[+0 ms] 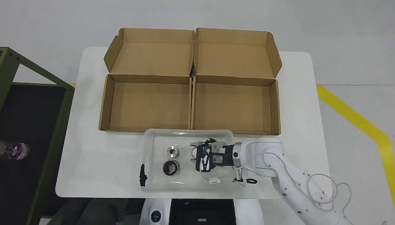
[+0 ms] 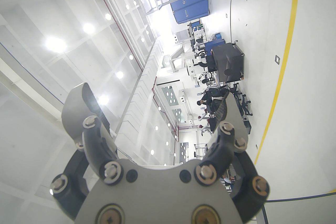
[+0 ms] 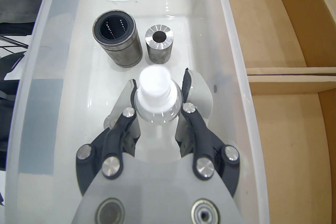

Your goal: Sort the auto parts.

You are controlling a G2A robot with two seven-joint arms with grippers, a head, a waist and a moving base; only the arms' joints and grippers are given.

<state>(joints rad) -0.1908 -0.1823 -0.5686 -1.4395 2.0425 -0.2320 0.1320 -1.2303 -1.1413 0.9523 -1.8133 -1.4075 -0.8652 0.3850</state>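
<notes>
Right wrist view: right gripper [image 3: 159,82] is clamping the bottle [image 3: 154,88] under its cap, inside the bin [image 3: 231,51], probably for lifting to a box [image 1: 148,105]; left gripper [image 2: 155,104] is hanging clear, jaws apart

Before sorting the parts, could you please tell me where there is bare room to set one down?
The left box and the right box are bare inside. The clear bin is crowded: a dark cylinder and a steel bushing stand near the right gripper, shut on the white-capped bottle.
</notes>
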